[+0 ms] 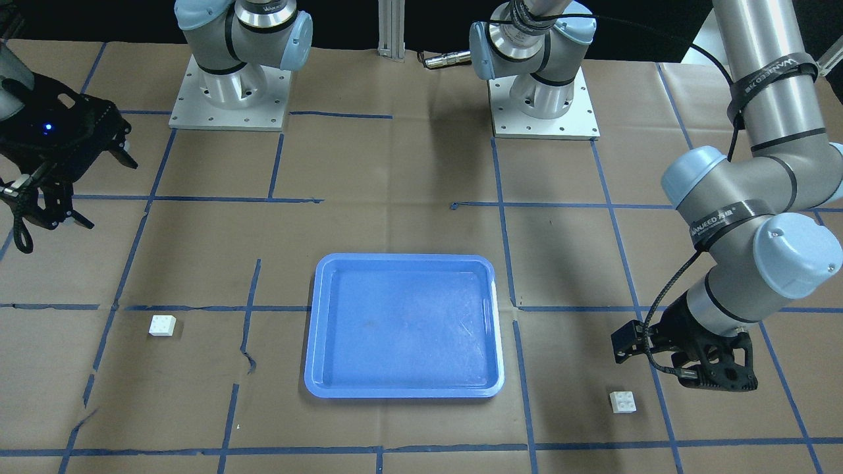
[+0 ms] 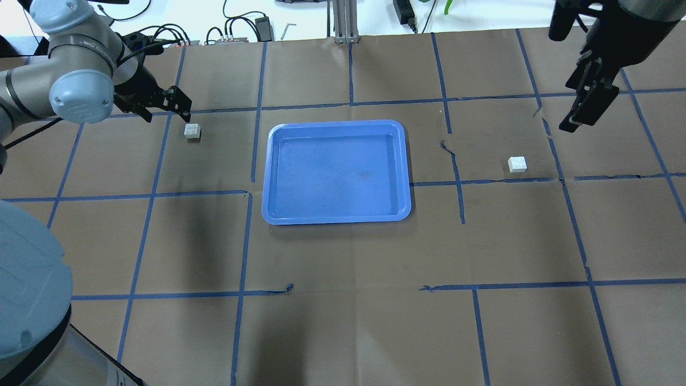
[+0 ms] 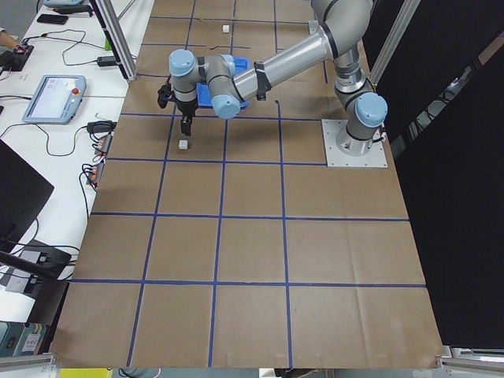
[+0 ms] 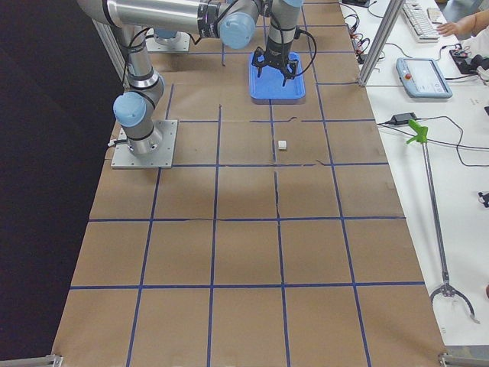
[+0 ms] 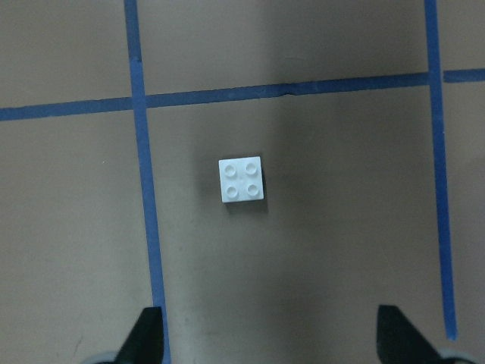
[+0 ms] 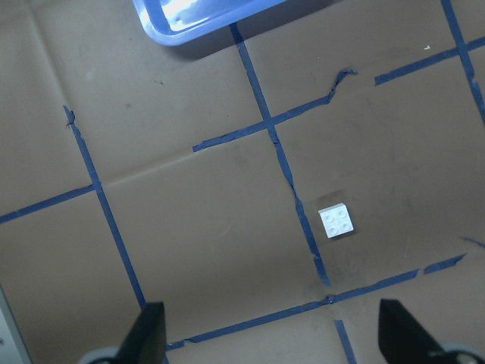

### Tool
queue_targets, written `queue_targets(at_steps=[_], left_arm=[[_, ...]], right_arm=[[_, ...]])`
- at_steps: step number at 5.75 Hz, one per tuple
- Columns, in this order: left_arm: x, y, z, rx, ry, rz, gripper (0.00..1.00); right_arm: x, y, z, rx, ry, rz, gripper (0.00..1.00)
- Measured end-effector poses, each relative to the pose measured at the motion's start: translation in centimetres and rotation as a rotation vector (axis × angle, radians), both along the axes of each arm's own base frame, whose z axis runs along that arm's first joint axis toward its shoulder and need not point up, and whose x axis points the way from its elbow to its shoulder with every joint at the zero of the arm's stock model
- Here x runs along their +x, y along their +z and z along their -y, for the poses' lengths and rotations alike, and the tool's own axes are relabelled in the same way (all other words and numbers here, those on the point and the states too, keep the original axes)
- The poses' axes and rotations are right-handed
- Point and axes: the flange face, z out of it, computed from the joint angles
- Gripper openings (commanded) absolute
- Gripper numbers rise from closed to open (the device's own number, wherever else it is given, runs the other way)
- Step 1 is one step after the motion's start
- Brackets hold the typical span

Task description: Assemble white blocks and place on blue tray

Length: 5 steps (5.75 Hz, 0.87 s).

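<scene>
Fingertips (image 5: pixel 148 337) of left gripper (image 5: pixel 269 337) cropped, blue tray (image 6: pixel 212 21) cropped in right wrist view

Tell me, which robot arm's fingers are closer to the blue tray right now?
Left. The left arm's fingers hang near a white block a short way off one end of the tray; the right arm's fingers hover farther out beyond the other end.

The left-hand small white square plastic brick (image 2: pixel 192 131) and the right-hand brick (image 2: pixel 517 164) each stand alone on the brown paper-covered surface (image 2: pixel 343 332), bare paper all round them. Between them, well apart from both, lies the large blue rectangular plastic tray (image 2: pixel 336 124); its raised rim seems low, though these steep views show height poorly.
</scene>
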Motion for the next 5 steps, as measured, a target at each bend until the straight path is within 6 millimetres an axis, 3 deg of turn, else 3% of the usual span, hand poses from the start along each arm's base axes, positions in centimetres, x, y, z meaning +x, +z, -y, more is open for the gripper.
queue_targets(at_steps=[1, 3, 4, 5], left_arm=[[0.1, -2.7, 0.8, 0.004, -0.006, -0.002, 0.97], [0.4, -6.5, 2.1, -0.017, -0.012, 0.003, 0.94], [0.5, -7.6, 2.4, -0.023, -0.012, 0.005, 0.69], [0.5, -8.2, 2.5, -0.024, -0.013, 0.005, 0.53]], right_arm=[[-3.5, -3.1, 0.2, -0.038, 0.106, 0.086, 1.0], [-10.4, -11.9, 1.5, -0.106, 0.219, 0.279, 1.0], [-12.6, -17.0, 3.0, -0.136, 0.257, 0.37, 1.0], [-13.4, -21.4, 4.4, -0.169, 0.283, 0.44, 1.0]])
